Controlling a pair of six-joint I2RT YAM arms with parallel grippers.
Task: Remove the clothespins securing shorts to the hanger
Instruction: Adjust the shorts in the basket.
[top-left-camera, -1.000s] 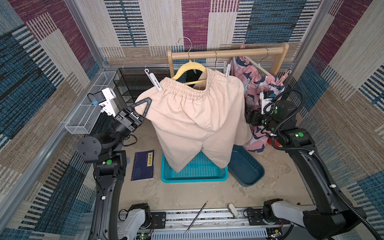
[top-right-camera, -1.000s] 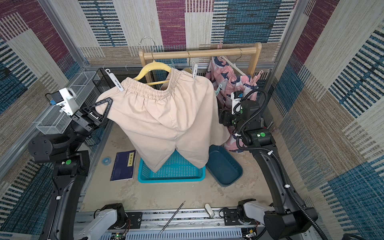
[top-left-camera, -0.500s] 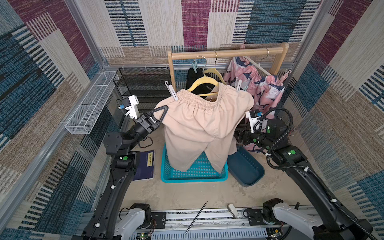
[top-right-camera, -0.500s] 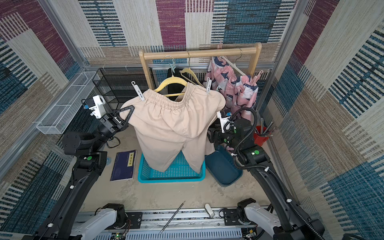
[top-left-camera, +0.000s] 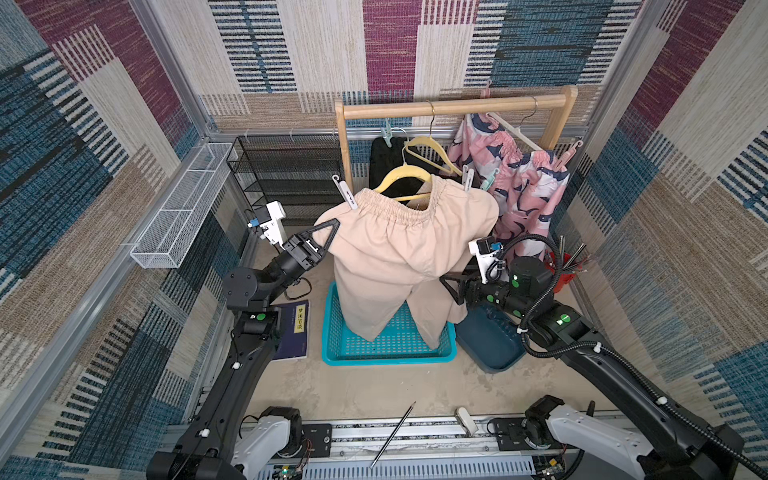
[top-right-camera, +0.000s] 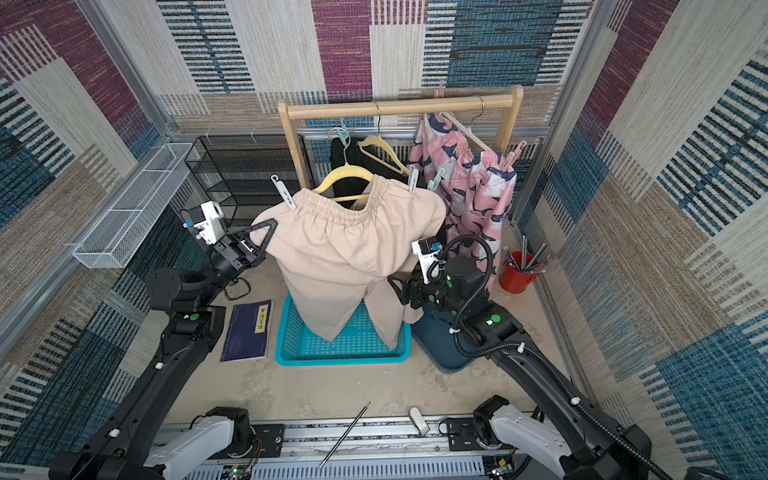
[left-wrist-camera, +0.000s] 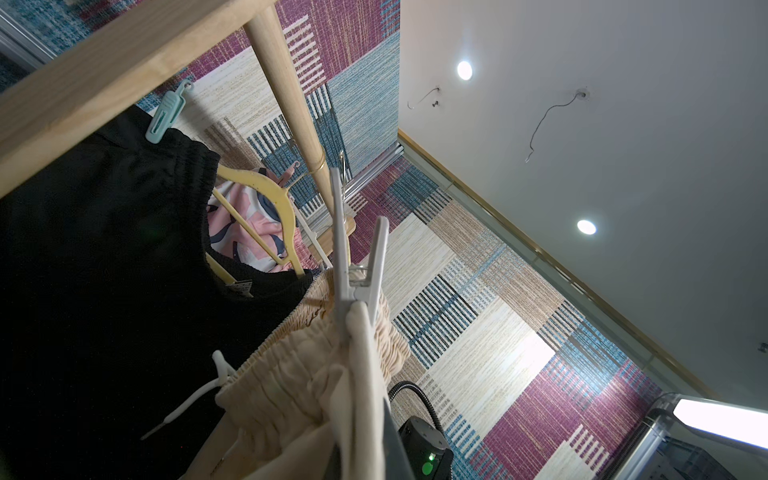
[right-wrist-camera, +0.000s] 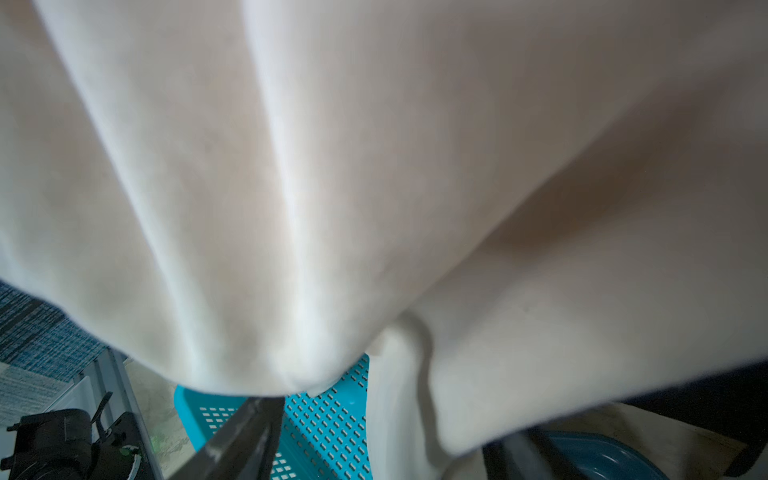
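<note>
Left claw is clamped on the side edge of the beige shorts; right claw stands with jaws apart, the limp cloth draping just ahead of it. One white clothespin pins the waistband to the yellow hanger just above the left claw, and a second white clothespin sits well above the right claw. I judge each to be light, stiff and sprung, best pinched at its splayed tail ends. There are Chinese characters on the book below the left claw, too small for me to read.
</note>
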